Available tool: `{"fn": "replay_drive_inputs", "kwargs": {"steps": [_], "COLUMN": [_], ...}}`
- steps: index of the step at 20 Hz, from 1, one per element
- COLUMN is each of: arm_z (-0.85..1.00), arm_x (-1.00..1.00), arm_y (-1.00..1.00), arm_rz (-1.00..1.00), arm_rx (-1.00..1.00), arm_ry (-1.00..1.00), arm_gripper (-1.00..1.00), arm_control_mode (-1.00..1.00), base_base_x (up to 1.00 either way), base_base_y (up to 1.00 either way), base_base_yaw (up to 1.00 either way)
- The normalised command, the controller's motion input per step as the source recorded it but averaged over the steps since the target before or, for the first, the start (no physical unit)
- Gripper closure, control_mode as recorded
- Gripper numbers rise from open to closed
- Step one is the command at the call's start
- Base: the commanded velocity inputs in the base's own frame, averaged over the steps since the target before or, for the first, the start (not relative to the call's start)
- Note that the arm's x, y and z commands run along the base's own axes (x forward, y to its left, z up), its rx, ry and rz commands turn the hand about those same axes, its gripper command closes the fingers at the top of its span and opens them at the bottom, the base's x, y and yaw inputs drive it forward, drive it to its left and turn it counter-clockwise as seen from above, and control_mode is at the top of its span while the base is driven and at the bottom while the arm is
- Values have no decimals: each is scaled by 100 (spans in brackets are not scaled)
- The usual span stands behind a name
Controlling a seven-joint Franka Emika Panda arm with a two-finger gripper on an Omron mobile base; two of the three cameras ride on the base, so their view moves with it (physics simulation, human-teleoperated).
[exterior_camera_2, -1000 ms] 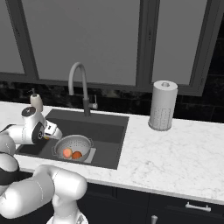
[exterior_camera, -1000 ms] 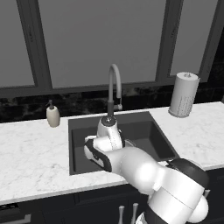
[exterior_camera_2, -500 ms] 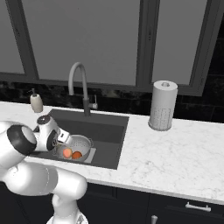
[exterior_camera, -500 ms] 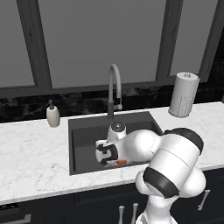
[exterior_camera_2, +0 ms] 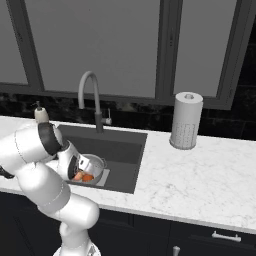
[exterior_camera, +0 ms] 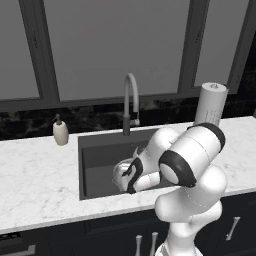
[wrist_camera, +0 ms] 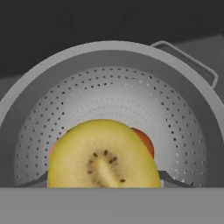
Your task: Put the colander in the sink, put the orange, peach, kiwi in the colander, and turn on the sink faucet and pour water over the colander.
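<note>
The kiwi [wrist_camera: 103,153], yellow cut face with dark seeds, sits between my gripper's [wrist_camera: 105,180] dark fingertips [wrist_camera: 169,177], which are shut on it just above the colander [wrist_camera: 113,94]. The orange [wrist_camera: 145,141] peeks out behind the kiwi on the right, and a sliver of the peach [wrist_camera: 53,149] shows on the left; both lie in the colander's bottom. The colander [exterior_camera_2: 96,163] stands in the sink [exterior_camera_2: 125,150], at its front left, with the two fruits [exterior_camera_2: 83,176] inside. My hand [exterior_camera: 126,175] hangs low inside the sink [exterior_camera: 97,155]. The sink faucet [exterior_camera: 131,97] arches over the back edge.
A beige soap dispenser [exterior_camera: 60,132] stands on the marble counter left of the sink. A paper towel roll [exterior_camera_2: 186,120] stands on the counter to its right. My own bent arm [exterior_camera: 190,155] reaches over the sink's front right edge. Dark windows rise behind.
My arm has folded up and the hand has shifted right and toward the front, moving over the colander with the kiwi. The fruits in the colander have stayed put.
</note>
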Motion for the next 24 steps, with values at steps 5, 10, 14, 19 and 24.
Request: {"fn": "replay_drive_inputs", "kwargs": {"steps": [5,10,14,19,24], "arm_z": [-6,1,26,77,100], "arm_x": [31,14,2,0,0], "arm_y": [-1,0,11,10,-8], "arm_rz": [-7,-3,0,0,0], "arm_rx": [0,0,0,2,11], "arm_ry": [5,2,1,0,0], "arm_gripper": [-100,-100,-100,-100,-100], "arm_control_mode": [-100,-100,-100,-100,-100], "base_base_x": [0,0,0,0,0], "base_base_y": [0,0,0,0,0], "base_base_yaw": [0,0,0,0,0]}}
